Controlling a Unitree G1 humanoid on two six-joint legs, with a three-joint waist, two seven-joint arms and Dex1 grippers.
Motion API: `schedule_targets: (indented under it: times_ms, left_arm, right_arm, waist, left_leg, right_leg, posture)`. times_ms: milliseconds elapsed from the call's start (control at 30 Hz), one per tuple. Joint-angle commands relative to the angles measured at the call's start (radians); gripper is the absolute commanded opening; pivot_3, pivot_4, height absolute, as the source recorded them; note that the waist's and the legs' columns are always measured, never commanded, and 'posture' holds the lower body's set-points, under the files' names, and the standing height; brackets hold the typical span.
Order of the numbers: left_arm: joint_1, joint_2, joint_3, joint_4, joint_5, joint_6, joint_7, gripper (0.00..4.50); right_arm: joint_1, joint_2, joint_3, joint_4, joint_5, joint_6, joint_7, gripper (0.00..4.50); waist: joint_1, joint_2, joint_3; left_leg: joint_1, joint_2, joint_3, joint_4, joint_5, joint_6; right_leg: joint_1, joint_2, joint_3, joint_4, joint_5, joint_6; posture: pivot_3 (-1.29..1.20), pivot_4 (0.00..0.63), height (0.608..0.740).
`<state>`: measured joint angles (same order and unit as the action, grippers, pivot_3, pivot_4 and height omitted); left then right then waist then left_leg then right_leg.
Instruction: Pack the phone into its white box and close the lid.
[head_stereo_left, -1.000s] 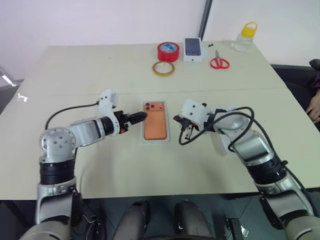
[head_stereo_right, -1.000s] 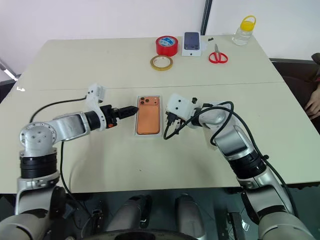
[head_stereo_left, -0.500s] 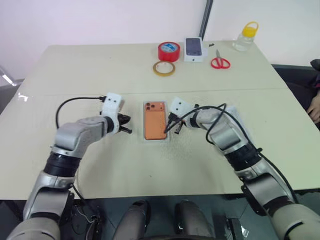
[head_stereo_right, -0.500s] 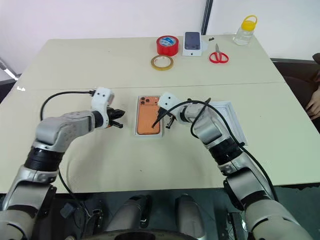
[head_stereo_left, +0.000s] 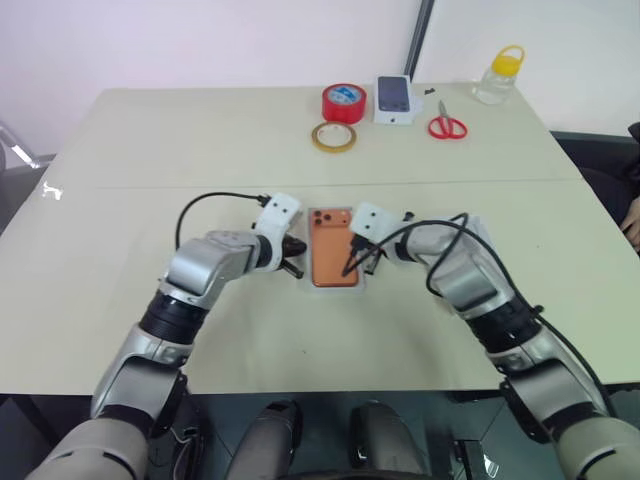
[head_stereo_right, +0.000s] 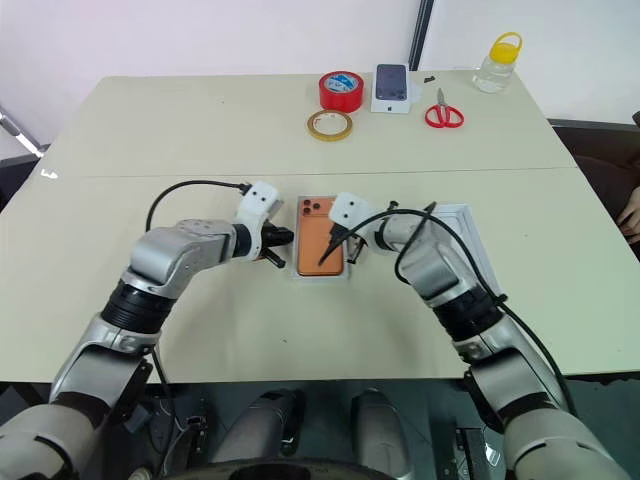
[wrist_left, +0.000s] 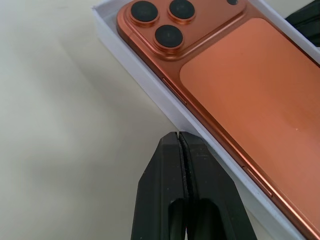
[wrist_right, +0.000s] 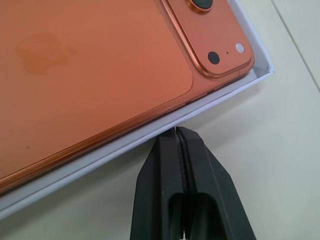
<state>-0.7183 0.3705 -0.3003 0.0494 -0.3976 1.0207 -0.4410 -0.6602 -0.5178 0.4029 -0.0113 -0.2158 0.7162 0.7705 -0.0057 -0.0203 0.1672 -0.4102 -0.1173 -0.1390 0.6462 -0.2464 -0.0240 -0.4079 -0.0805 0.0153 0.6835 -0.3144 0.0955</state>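
The orange phone (head_stereo_left: 333, 250) lies camera side up inside the shallow white box (wrist_left: 150, 80) at the middle of the table. My left gripper (head_stereo_left: 293, 248) is shut, its tips (wrist_left: 179, 135) right at the box's left long wall, touching or nearly so. My right gripper (head_stereo_right: 352, 250) is shut too, and its tips (wrist_right: 176, 131) rest against the box's right wall near the camera corner. Neither holds anything. The lid (head_stereo_right: 462, 212) lies to the right with its white inside up, partly hidden beneath my right forearm.
Along the far edge stand a red tape roll (head_stereo_left: 343, 101), a tan tape ring (head_stereo_left: 332, 137), a small white box picturing a dark phone (head_stereo_left: 395, 98), red scissors (head_stereo_left: 446, 126) and a yellow-capped bottle (head_stereo_left: 498, 72). A person's hand (head_stereo_left: 632, 215) shows at the right edge.
My left gripper has shut and swung right to the box's left wall. The right gripper has sunk a little beside the box's right wall, still shut. The camera view has shifted.
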Motion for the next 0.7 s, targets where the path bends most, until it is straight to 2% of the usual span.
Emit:
schedule_targets:
  times_ms: [33,200,300,567,700]
  left_arm:
    - [-0.051,-0.094,-0.077,-0.022,-0.010,-0.010,-0.084,0.08]
    - [-0.083,-0.188,-0.162,0.000,0.028,-0.012,-0.136,0.08]
    - [-0.088,-0.220,-0.172,0.015,0.048,-0.014,-0.160,0.08]
    - [-0.085,-0.235,-0.165,0.024,0.086,-0.013,-0.201,0.08]
    - [-0.081,-0.214,-0.127,0.033,0.101,-0.013,-0.195,0.08]
  right_arm:
    - [0.054,-0.049,-0.033,-0.173,0.036,0.030,0.051,0.00]
    - [0.174,-0.158,-0.094,-0.320,0.045,0.112,0.081,0.00]
    - [0.220,-0.192,-0.113,-0.364,0.044,0.148,0.079,0.00]
    - [0.247,-0.214,-0.137,-0.362,0.040,0.164,0.062,0.00]
    - [0.246,-0.244,-0.158,-0.345,0.038,0.146,0.067,0.00]
  waist:
    - [0.000,0.000,0.000]
    - [0.000,0.000,0.000]
    - [0.006,0.000,0.000]
    - [0.010,0.000,0.000]
    - [0.014,0.000,0.000]
  left_leg:
    - [0.000,0.000,0.000,0.000,0.000,0.000]
    - [0.000,0.000,0.000,0.000,0.000,0.000]
    - [0.000,0.000,0.000,0.001,0.000,0.001]
    - [0.000,0.001,0.000,0.001,0.000,0.001]
    - [0.000,0.001,0.000,0.001,0.000,0.001]
  right_leg:
    - [0.000,0.000,0.000,0.000,0.000,0.000]
    - [0.000,0.000,0.000,0.000,0.000,0.000]
    - [0.001,0.000,0.000,-0.001,0.000,0.001]
    - [0.001,0.000,0.000,-0.001,0.000,0.001]
    - [0.001,0.000,0.000,-0.001,0.000,0.001]
  posture:
    - [0.00,0.150,0.740]
    - [0.00,0.150,0.740]
    - [0.00,0.150,0.740]
    - [0.00,0.150,0.740]
    - [0.00,0.150,0.740]
